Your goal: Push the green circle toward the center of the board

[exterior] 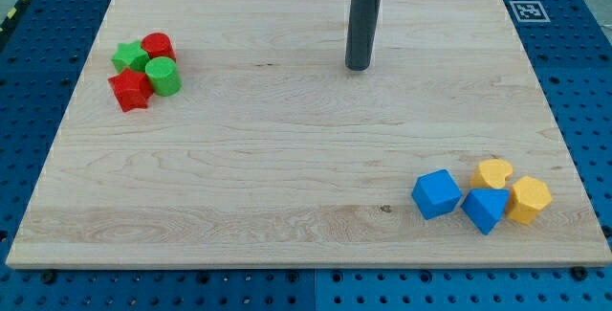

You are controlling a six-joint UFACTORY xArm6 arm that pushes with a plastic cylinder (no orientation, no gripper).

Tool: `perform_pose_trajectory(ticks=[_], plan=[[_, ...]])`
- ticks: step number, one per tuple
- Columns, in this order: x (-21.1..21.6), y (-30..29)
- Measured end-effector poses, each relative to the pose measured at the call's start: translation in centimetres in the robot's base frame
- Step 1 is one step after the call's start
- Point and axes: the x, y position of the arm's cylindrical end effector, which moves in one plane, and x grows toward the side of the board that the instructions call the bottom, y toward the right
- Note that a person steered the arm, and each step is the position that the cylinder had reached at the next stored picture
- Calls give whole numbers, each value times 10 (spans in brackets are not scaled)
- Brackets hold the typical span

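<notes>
The green circle (163, 77) sits at the view's upper left in a tight cluster, touching a red star (130, 90) on its left, a green star (129, 58) above left and a red circle (158, 47) above. My tip (359, 66) stands on the wooden board (287, 158) at the top centre, far to the right of the green circle and touching no block.
At the view's lower right lies a second cluster: a blue cube (436, 194), a blue triangle-like block (485, 208), a yellow heart (494, 172) and a yellow hexagon (529, 199). A marker tag (527, 11) sits at the board's top right corner.
</notes>
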Motion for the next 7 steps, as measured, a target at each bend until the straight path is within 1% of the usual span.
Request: perform_pose_trajectory(ticks=[1,2,4,5,6,7], plan=[[-1,-1],[-5,-19],[59,-87],[92,-135],[118,-203],[124,-273]])
